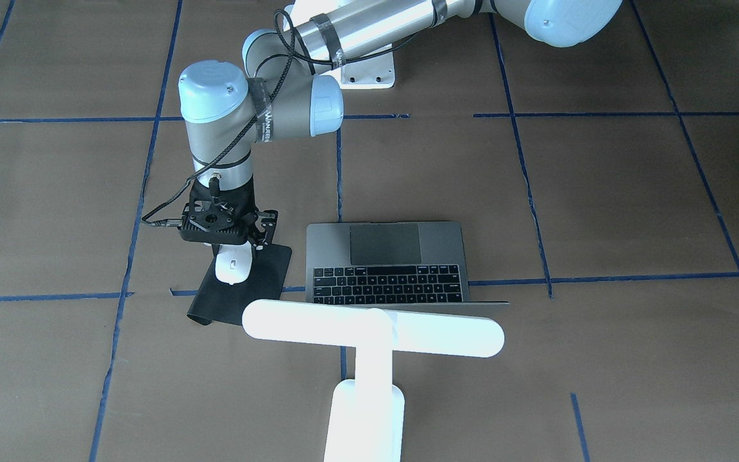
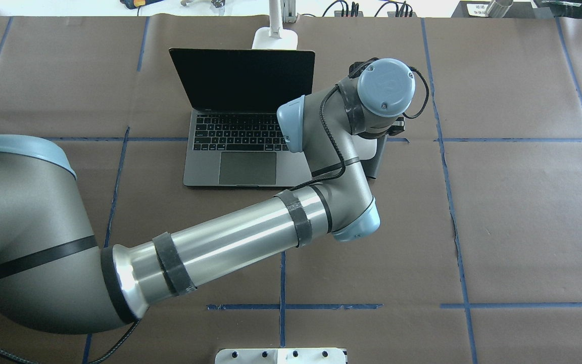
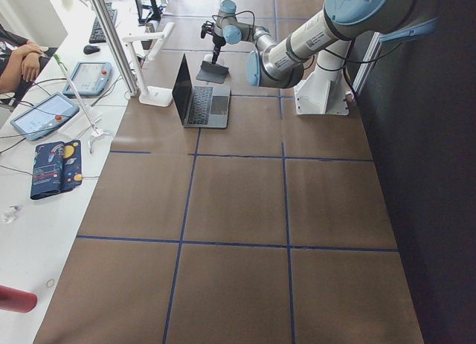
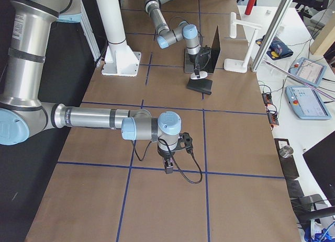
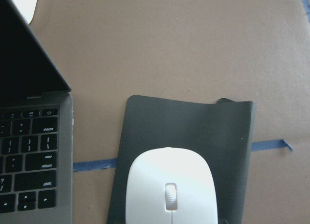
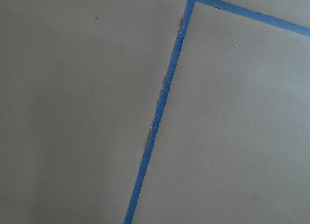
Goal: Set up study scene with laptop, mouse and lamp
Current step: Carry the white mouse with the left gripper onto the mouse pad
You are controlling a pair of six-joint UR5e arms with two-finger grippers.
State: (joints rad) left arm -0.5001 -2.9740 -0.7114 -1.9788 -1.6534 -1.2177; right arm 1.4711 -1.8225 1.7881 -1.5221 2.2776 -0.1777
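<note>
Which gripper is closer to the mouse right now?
Left. The left gripper holds the mouse above the mouse pad; the right gripper hangs far away over the table.

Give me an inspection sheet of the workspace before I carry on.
Surface: brown paper table, blue tape grid.
Job's things: laptop open; mouse held above the black mouse pad beside it; lamp upright behind the screen.
Clutter: nothing seen.
Grippers: left gripper closed on the mouse, right gripper low over bare paper, open or shut unreadable.
Cables: black cable looped at the left wrist.
Surroundings: side bench with tablets, a person's arm.
</note>
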